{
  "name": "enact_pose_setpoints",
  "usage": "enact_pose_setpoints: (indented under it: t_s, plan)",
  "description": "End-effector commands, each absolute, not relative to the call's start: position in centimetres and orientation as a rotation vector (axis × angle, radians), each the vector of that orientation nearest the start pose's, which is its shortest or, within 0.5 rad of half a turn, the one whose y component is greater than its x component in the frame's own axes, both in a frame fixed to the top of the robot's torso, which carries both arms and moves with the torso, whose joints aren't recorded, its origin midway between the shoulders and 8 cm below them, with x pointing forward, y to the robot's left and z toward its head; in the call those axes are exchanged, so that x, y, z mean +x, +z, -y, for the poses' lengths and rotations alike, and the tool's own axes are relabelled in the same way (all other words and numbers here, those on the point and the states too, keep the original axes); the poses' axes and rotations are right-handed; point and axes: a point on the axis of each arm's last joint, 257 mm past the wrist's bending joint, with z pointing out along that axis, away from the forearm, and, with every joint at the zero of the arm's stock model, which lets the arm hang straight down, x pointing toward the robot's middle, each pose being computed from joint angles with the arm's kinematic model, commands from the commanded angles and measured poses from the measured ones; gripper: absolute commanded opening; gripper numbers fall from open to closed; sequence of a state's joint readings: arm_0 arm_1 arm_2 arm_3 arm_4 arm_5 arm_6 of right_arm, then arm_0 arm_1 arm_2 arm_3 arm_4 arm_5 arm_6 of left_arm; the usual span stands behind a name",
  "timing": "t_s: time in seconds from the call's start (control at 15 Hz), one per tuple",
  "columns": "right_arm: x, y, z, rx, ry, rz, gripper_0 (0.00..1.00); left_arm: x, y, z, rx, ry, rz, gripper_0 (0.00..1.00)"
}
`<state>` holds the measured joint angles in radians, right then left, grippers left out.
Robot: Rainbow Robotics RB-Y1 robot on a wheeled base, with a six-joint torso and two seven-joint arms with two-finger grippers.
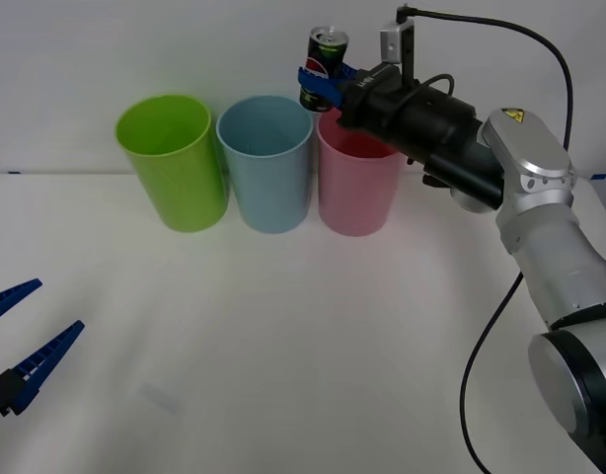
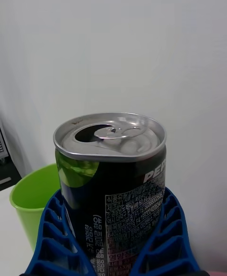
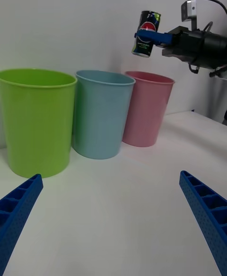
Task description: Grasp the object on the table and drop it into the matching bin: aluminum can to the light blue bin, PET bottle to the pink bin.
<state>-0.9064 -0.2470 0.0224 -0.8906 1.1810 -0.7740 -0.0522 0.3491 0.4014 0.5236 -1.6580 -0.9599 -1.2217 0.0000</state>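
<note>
A: Where do we log the can (image 1: 326, 67)?

B: Upper centre of the front view, held in the air. The right gripper (image 1: 320, 82) has its blue fingers (image 2: 53, 238) pinching the can on both sides, about mid-height. We see it upright with a slight tilt, the silver top up and the pull-tab opening showing.

A: Position against the bins?

B: Three bins stand in a row at the back of the white bench (image 1: 283, 346): green bin (image 1: 172, 161) left, blue bin (image 1: 265, 161) in the middle, pink bin (image 1: 355, 183) right. We place the can above the gap between the blue and pink rims, nearer the pink rim's left edge. It is well clear of both rims.

A: And the right arm?

B: It reaches in from the right edge of the frame, black wrist over the pink bin.

A: Left side?

B: The left gripper (image 1: 17, 346) sits at the lower left corner of the front view, well above the bench, fingers spread wide and holding nothing. From its wrist camera we see the can (image 3: 146, 33) high at upper right, above the pink bin (image 3: 146, 108).
</note>
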Motion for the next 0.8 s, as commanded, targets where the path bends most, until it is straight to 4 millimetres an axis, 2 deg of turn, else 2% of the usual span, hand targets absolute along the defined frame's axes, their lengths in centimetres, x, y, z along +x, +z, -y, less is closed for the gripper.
enact_pose_setpoints:
  t_s: [0.07, 0.33, 0.6, 0.8]
  plan:
    - [64.5, 0.6, -1.5, -0.664, 0.771, -1.272, 0.0, 34.2, -16.9, -33.0, 0.465, -0.567, -1.441, 1.0]
    - [65.4, 0.6, -3.8, -0.647, 0.732, -1.295, 0.0, 34.2, -16.9, -33.0, 0.465, -0.567, -1.441, 1.0]
    - [65.6, 0.1, -5.9, -0.636, 0.706, -1.309, 0.0, 34.2, -16.9, -33.0, 0.465, -0.567, -1.441, 1.0]
    - [65.5, 0.0, -6.4, -0.639, 0.698, -1.309, 0.0, 34.2, -16.9, -33.0, 0.465, -0.567, -1.441, 1.0]
